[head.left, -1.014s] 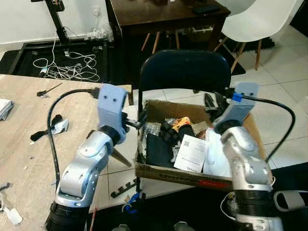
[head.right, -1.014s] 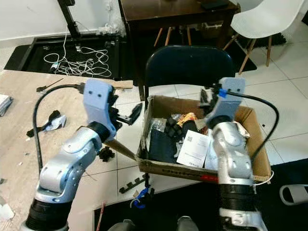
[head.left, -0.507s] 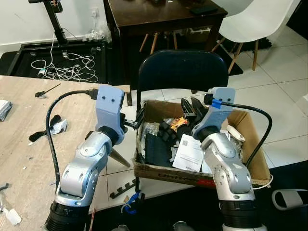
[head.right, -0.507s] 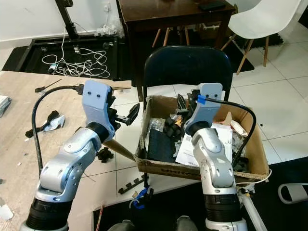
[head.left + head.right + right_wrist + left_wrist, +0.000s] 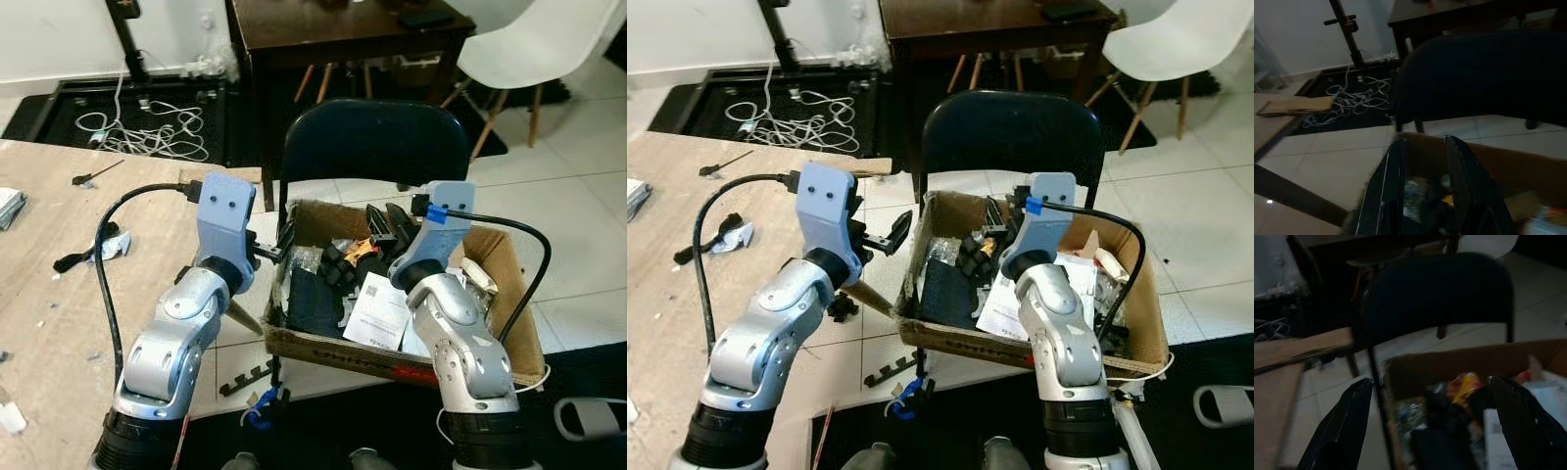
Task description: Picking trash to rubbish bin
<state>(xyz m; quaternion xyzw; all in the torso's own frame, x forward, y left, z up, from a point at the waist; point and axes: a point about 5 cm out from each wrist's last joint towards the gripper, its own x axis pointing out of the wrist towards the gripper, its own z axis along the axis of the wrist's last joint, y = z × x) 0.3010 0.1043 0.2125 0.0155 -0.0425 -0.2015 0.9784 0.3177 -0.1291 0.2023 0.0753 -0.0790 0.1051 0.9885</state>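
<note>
Cardboard box: on chair seat, holding white papers, black bits, orange wrapper.
Left gripper: spread, empty, beside box's left edge.
Right gripper: over box's rear; fingers parted, empty.

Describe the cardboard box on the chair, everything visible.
The cardboard box is brown, open-topped and worn, with a red mark on its front wall. It sits on the seat of the dark chair, overhanging toward the robot. It holds black items, a white printed sheet, crinkled wrappers and an orange scrap. The right gripper hovers over its back half; the left gripper is beside its left wall.
</note>
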